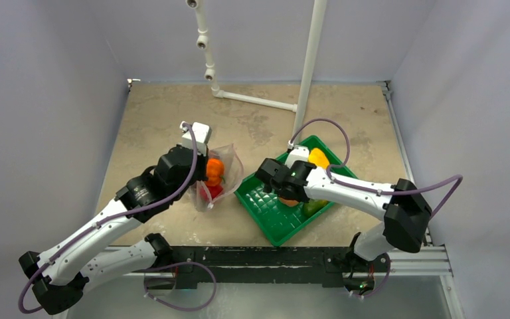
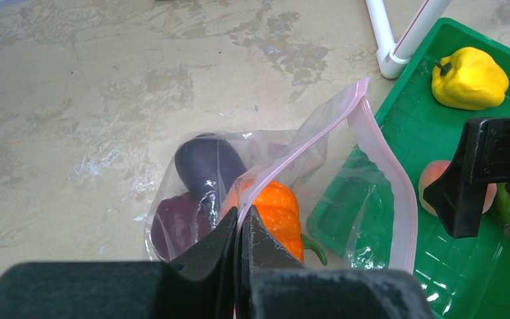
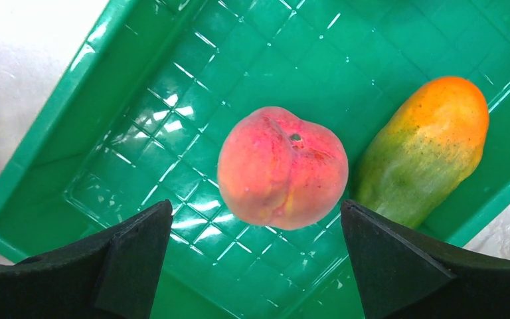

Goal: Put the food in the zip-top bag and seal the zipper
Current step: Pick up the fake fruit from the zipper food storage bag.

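Logging the food first: eggplant point(image 2: 206, 166), orange fruit point(image 2: 279, 209) and a dark red tomato point(image 2: 176, 226) sit inside the zip-top bag point(image 2: 285, 149), which lies on the table point(image 1: 159, 119) just left of the green tray point(image 3: 139, 100). The bag mouth gapes toward the tray. The zipper point(image 2: 385, 159) is unsealed, and its pink strip arches over the tray's edge. Peach point(image 3: 282, 169) and mango point(image 3: 425, 153) lie side by side in the tray, nearly touching. The yellow pepper point(image 2: 469, 78) sits at the tray's far end. My left gripper point(image 2: 240, 226) is clenched on the bag's zipper edge and holds that lip up. My right gripper point(image 3: 255, 206) hangs over the peach with jaws spread wide, one finger on each side, and neither touches it as far as I can see.
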You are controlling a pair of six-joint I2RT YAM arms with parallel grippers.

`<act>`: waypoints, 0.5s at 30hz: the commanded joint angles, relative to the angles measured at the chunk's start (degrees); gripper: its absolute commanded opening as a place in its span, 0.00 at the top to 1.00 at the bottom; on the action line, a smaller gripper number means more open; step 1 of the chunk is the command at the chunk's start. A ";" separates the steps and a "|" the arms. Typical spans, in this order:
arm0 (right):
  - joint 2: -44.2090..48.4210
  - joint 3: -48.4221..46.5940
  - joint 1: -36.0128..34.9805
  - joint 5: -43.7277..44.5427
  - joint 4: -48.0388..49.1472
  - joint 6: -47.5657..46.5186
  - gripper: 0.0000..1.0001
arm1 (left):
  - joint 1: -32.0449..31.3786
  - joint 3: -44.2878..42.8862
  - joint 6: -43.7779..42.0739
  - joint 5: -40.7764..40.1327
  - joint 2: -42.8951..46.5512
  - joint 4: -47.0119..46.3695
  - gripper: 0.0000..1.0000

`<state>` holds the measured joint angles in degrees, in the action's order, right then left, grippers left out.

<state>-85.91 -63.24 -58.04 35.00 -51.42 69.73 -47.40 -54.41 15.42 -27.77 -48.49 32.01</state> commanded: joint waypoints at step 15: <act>-3.59 4.62 3.72 -0.72 7.29 -3.41 0.01 | -0.26 0.40 0.14 0.70 -0.39 -1.39 1.00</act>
<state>-89.38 -59.33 -55.61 33.87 -47.55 68.03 -47.40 -54.41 15.42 -27.35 -48.80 32.01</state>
